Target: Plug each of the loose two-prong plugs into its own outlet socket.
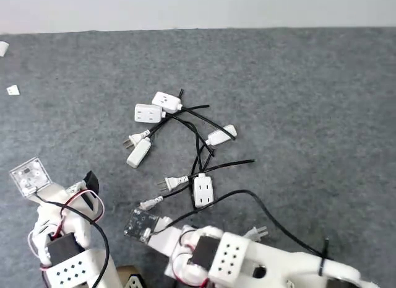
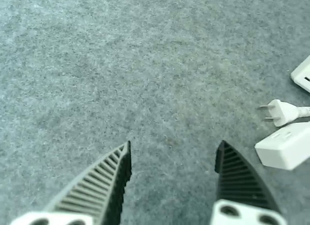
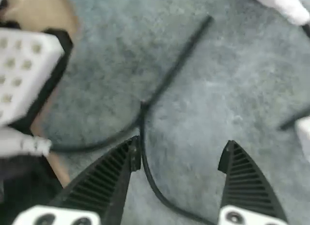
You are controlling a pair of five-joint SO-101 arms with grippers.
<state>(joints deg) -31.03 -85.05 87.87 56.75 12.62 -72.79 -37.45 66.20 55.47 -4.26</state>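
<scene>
- Left gripper: spread wide, empty, above bare grey desk.
- Right gripper: spread wide, nothing held; black cord on desk beneath.
- Far plug: loose, prongs free, just beside long outlet, not inserted.
- Middle plug: loose near square outlet at desk centre, among tangled cords.
- Near plug: loose just beside right arm.

Several white two-prong plugs on black cords lie flat, prongs bare, tangled among white outlet sockets around the middle of the grey table
</scene>
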